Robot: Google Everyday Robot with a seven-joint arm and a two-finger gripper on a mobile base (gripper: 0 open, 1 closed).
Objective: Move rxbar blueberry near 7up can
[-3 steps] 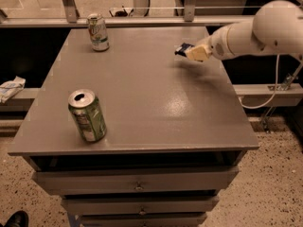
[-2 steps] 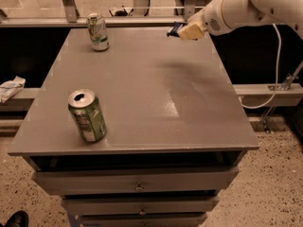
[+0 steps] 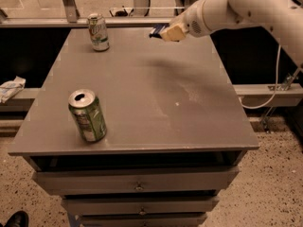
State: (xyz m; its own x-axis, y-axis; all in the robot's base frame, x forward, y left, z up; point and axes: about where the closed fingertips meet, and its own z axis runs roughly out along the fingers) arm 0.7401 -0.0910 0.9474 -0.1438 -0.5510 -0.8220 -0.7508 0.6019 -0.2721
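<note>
Carrying the rxbar blueberry (image 3: 156, 31) in the gripper (image 3: 166, 32), with jaws clamped on the wrapper's right end and the dark-blue end poking out toward the 7up can (image 3: 98, 32). Held aloft to the right of the 7up can, well apart from it and roughly level with it, above the back part of the grey cabinet top (image 3: 142, 103). Judged as the transport step: lifted already, not yet set down, perhaps midway through the task.

Calls next for more travel leftward toward the 7up can, then a descent to the grey top just beside the can without touching it, then a parting of the jaws. Worth keeping a gap on approach, given the ease of tipping a slim upright can with a nudge from the bar or the white arm (image 3: 246, 8). No business with the deeper green can (image 3: 87, 116), standing well forward of the 7up can and off the likely path.

Compared with a second ago: then lower, close over the right side of the top and farther from the 7up can; a little later raised toward the back-right corner; now shifted left, closer to the 7up can though not yet near. No shift seen in either can.
</note>
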